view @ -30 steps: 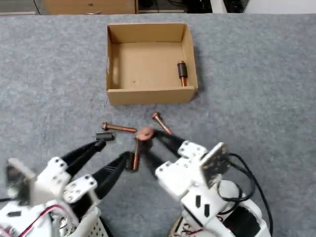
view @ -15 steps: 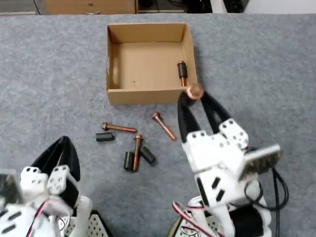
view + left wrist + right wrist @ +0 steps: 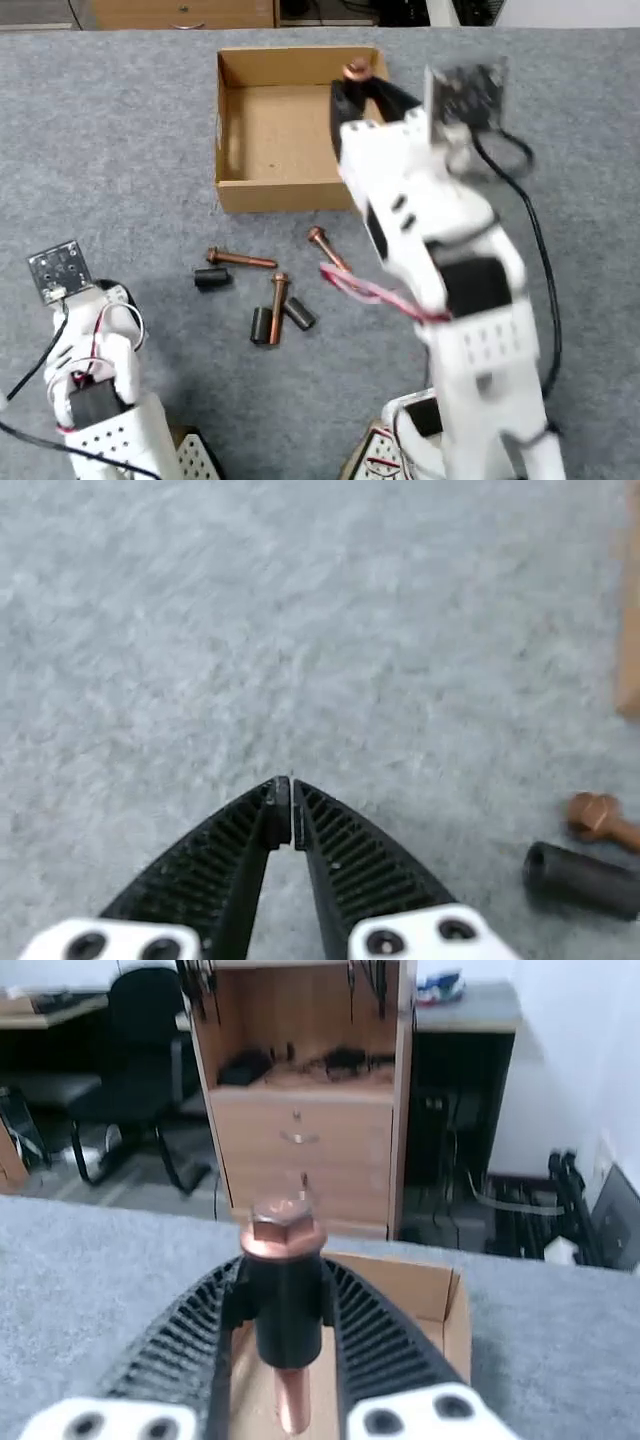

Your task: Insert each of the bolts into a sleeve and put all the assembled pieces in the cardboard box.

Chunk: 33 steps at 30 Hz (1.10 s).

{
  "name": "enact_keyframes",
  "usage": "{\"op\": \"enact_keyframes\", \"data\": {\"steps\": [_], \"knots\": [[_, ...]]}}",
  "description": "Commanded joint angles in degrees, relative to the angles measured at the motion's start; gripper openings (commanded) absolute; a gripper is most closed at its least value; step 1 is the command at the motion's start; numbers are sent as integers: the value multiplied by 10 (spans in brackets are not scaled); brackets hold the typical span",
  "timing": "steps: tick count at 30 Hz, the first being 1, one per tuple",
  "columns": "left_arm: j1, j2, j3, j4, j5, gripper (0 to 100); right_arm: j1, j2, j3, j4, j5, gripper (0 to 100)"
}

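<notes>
High view: left gripper point(image 3: 291, 812) nearest, fingers together, empty. Beyond it, three bolts point(image 3: 240, 259) and three sleeves point(image 3: 210, 277) loose on table, one assembled piece already boxed, hidden now. Farthest, right gripper point(image 3: 357, 92) clamped on assembled piece point(image 3: 355, 72), above cardboard box point(image 3: 290, 195); release judged next.

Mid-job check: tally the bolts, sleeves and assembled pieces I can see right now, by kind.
Bolts on the table: 3
Sleeves on the table: 3
Bolt-in-sleeve in the right gripper: 1
Total: 7
Part of the box is hidden.
</notes>
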Motion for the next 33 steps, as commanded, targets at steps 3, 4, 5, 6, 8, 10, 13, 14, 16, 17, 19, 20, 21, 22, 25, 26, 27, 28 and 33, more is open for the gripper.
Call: {"op": "enact_keyframes", "data": {"steps": [3, 4, 5, 6, 8, 10, 13, 14, 16, 17, 19, 20, 21, 22, 25, 26, 27, 28, 33], "knots": [[-8, 0, 9, 33, -4, 18, 19, 157, -106, 13, 26, 1], [-8, 0, 9, 55, -4, 18, 27, 189, -123, 25, 25, 1], [-8, 0, 9, 78, -4, 18, 34, 220, -142, 40, 25, 1], [-8, 0, 9, 101, -4, 18, 44, 251, -162, 56, 25, 1], [-8, 0, 9, 129, 11, 18, 61, 313, -204, 88, 25, 1], [-8, 0, 9, 130, 30, 18, 82, 377, -251, 118, 29, 1], [-8, 0, 9, 130, 51, 18, 113, 469, -322, 160, 29, 1], [-8, 0, 9, 130, 54, 18, 120, 499, -347, 175, 29, 1], [-8, 0, 9, 130, 55, 18, 127, 556, -397, 199, 30, 1], [-8, 0, 9, 130, 55, 18, 130, 583, -421, 209, 30, 1], [-8, 0, 9, 130, 55, 18, 130, 637, -473, 226, 34, 1], [-8, 0, 9, 130, 55, 18, 129, 663, -497, 233, 41, 1], [-8, 0, 9, 130, 55, 18, 128, 688, -520, 235, 47, 1], [-8, 0, 9, 130, 55, 18, 127, 712, -545, 236, 50, 1], [-8, 0, 9, 130, 55, 18, 125, 778, -612, 236, 55, 1], [-8, 0, 9, 130, 55, 18, 124, 797, -633, 236, 59, 1], [-8, 0, 9, 129, 55, 18, 121, 815, -653, 236, 62, 1], [-8, 0, 9, 129, 55, 18, 119, 833, -669, 237, 62, 1], [-8, 0, 9, 118, 55, 18, 109, 907, -731, 237, 62, 1]]}}
